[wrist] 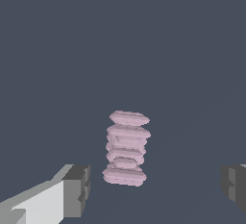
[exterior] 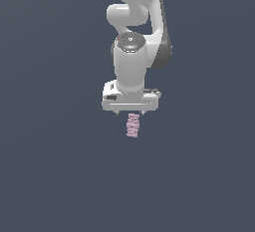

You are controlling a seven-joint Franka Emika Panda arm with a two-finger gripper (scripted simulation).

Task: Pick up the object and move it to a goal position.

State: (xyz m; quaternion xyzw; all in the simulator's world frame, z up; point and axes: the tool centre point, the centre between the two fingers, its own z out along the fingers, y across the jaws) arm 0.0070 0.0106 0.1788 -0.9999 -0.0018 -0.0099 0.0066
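So here the white Panda arm [exterior: 130, 52] comes down from the top of the exterior view, with the end effector [exterior: 132, 114] pointing straight down over the flat dark grey desk [exterior: 50, 176]. Right under it is the object [exterior: 132, 125], a small pale pink piece with ridged, screw-like sides, clearly narrower than the white hand above it. From this angle it looks like it starts right at the underside of the hand and runs downward, but the fingers themselves can't really be made out there.

The wrist view helps more. The pink screw-like piece [wrist: 127, 148] sits left of the middle of the gap, nearer the left finger pad, looking like a stack of ridges. One grey finger pad [wrist: 77, 190] is off to one side and the other finger pad [wrist: 234, 187] is way over at the opposite edge of the picture. Neither touches the object, with bare desk [wrist: 120, 35] showing between it and each pad. So the end effector is spread wide and holding nothing, with the object between its fingers.
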